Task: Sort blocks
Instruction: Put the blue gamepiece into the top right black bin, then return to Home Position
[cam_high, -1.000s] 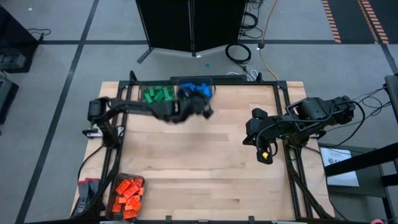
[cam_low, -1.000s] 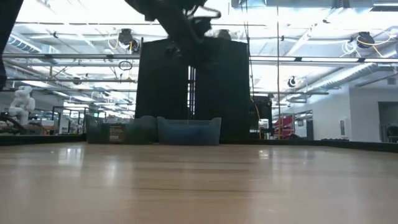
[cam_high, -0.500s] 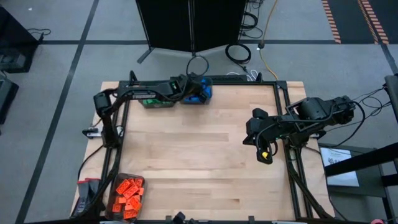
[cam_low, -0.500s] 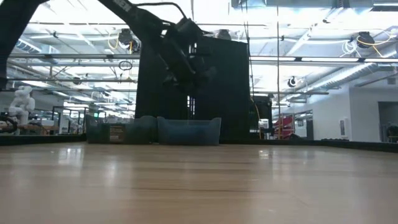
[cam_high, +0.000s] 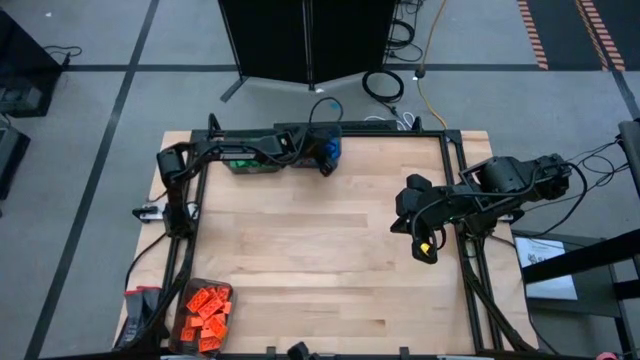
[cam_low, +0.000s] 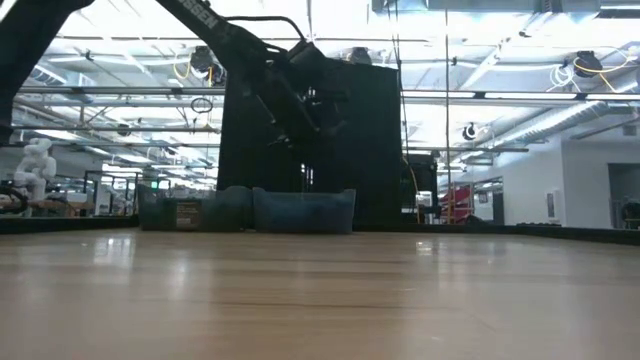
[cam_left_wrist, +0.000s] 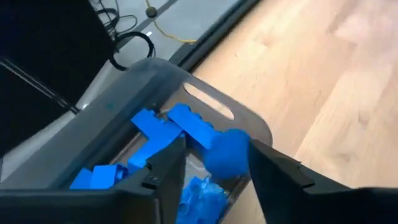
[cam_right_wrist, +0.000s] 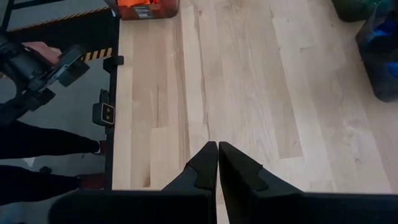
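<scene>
Three bins are sitting on the wooden table (cam_high: 320, 250): two side by side at the far edge and one at the near left corner. The left gripper (cam_left_wrist: 214, 163) is hanging over the far bin (cam_left_wrist: 124, 93) holding the blue blocks (cam_left_wrist: 177, 124), its fingers parted, and a blue block (cam_left_wrist: 227, 152) is showing between them; whether the fingers are touching it cannot be told. The green blocks (cam_high: 240, 160) are lying in the neighbouring bin to the left, mostly hidden under the arm, and the orange blocks (cam_high: 205, 305) are filling the near left bin (cam_high: 184, 322). The right gripper (cam_right_wrist: 217, 163) is waiting clenched and empty above the table's right side.
</scene>
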